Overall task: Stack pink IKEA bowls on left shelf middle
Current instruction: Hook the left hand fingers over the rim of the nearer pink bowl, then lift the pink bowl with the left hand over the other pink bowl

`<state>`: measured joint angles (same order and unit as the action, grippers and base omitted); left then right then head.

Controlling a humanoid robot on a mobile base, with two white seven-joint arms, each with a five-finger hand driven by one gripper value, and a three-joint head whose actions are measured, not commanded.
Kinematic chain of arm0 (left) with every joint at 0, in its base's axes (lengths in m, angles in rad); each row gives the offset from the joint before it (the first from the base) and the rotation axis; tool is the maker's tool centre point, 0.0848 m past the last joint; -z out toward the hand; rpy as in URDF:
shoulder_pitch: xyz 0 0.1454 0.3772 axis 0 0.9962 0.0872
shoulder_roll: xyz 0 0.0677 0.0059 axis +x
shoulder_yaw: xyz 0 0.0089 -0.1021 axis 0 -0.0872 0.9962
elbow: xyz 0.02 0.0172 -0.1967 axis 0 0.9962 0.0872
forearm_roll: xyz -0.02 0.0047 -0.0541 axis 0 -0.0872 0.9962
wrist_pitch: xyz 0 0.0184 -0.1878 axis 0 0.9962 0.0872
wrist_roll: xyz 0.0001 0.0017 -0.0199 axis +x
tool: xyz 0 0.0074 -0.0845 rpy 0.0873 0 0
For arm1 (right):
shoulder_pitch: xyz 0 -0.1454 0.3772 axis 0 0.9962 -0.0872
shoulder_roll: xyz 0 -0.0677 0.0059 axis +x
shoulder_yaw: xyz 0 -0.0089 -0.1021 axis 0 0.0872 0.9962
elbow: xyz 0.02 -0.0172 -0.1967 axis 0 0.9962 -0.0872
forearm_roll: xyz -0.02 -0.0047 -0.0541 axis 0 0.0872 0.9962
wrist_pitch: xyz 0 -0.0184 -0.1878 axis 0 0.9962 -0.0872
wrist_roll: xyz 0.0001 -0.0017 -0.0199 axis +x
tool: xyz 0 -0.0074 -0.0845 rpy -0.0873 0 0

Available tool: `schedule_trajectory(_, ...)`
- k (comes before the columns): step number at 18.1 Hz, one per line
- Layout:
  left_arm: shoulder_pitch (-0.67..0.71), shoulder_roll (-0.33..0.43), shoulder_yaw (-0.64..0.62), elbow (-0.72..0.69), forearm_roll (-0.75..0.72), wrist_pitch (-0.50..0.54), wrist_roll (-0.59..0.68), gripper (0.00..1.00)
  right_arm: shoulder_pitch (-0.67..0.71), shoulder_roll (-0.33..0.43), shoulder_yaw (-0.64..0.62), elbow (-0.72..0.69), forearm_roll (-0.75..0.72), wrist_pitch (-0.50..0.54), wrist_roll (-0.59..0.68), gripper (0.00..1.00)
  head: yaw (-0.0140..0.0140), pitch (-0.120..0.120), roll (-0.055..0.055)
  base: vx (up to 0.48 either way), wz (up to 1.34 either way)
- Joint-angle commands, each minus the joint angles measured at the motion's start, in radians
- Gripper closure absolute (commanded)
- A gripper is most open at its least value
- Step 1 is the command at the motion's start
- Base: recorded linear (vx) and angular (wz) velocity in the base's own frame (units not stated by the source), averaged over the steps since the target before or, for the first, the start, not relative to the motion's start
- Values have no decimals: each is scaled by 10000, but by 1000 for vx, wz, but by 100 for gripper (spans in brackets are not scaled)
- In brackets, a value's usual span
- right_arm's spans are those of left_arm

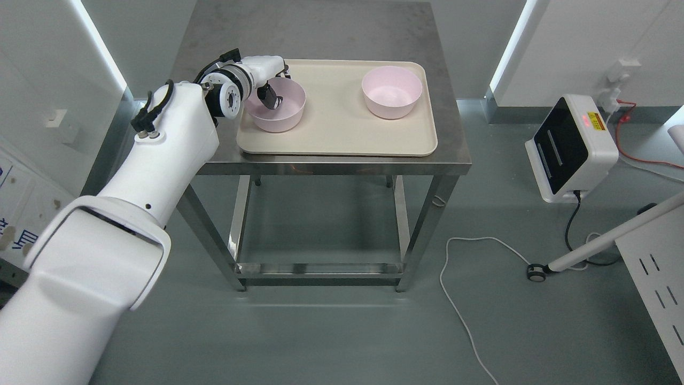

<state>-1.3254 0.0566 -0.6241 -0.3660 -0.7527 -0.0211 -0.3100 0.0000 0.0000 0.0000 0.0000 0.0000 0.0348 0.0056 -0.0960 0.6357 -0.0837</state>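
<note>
Left arm [133, 203] fills the near corner, big white shell reaching up and across to the worktop [320, 32], a bare steel table. On it, one cream tray [336, 128]. On the tray, two pink bowls, well apart: left bowl [283, 120] at the tray's left side, right bowl [391, 92] toward the far right.

Left hand [270, 88] sits over the left bowl's far rim, dark fingers [271, 100] dipping inside the bowl. Looks pinched over the rim wall, but whether it has truly closed on it I cannot tell.

Bowls read as light, rigid plastic, smooth and likely slippery; thin rim is the natural place to grip, one finger inside, thumb outside.

Right arm not visible. No shelf visible.
</note>
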Motion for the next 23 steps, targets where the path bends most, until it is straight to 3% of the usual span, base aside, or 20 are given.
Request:
schedule_trajectory(1, 31, -44, 320, 24, 10, -19, 2, 85, 291, -175, -107, -337, 0, 5, 5, 0, 0, 0, 0, 0, 0)
schedule_trajectory(7, 31, 17, 825, -6, 41, -707, -105, 100, 291, -175, -107, -337, 0, -11, 5, 0, 0, 0, 0, 0, 0)
schedule_trajectory(14, 1, 48, 1101, -756, 56, -832, -167, 100, 291, -175, -107, -337, 0, 5, 5, 0, 0, 0, 0, 0, 0)
schedule_trajectory(23, -1411, -391, 1393, -2612, 102, -572, -1548, 100, 291, -175, -123, -337, 0, 5, 5, 0, 0, 0, 0, 0, 0)
